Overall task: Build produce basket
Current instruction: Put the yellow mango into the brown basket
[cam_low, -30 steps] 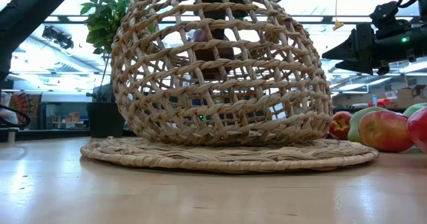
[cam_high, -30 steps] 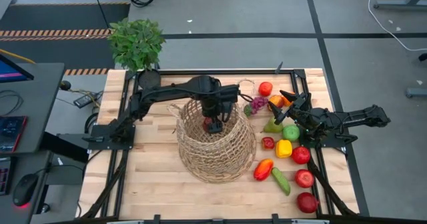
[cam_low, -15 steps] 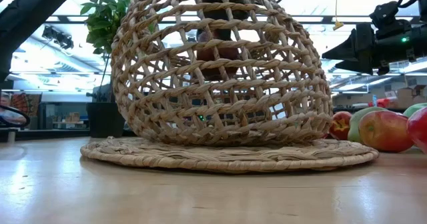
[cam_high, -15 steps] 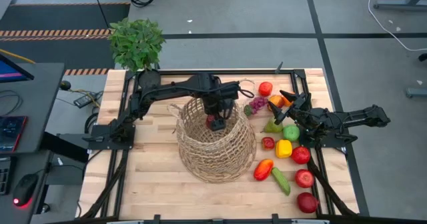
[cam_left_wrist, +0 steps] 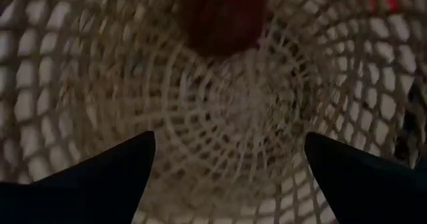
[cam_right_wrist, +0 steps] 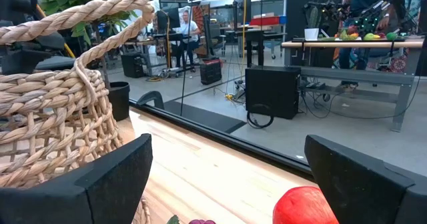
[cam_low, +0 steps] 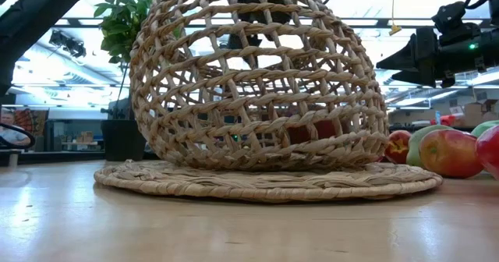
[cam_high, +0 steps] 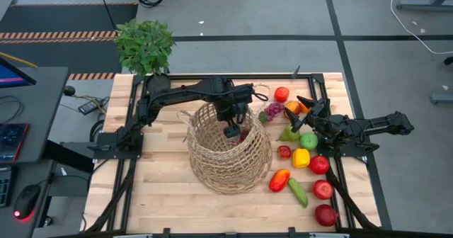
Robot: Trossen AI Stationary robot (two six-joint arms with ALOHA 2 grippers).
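Left gripper [cam_high: 231, 129] jaws apart, empty, above red fruit [cam_left_wrist: 223, 14] lying inside wicker basket [cam_high: 212, 168]. Right gripper [cam_high: 309, 110] spread, idle beside produce pile [cam_high: 308, 140]; most produce still outside.

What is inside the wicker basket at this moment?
One red fruit lies on the basket floor, below the open left claw. The weave and arm cover the rest of the inside.

The light wooden table [cam_high: 163, 181] carries everything; the wicker basket [cam_high: 228, 163] stands near its middle on a flat woven mat [cam_low: 265, 185]; loose produce [cam_high: 303, 159] lies on the bare wood along the right side, from an orange-red fruit [cam_high: 282, 94] near the far edge to a red apple [cam_high: 326, 214] near the front corner; a black frame [cam_high: 134, 135] borders the tabletop.
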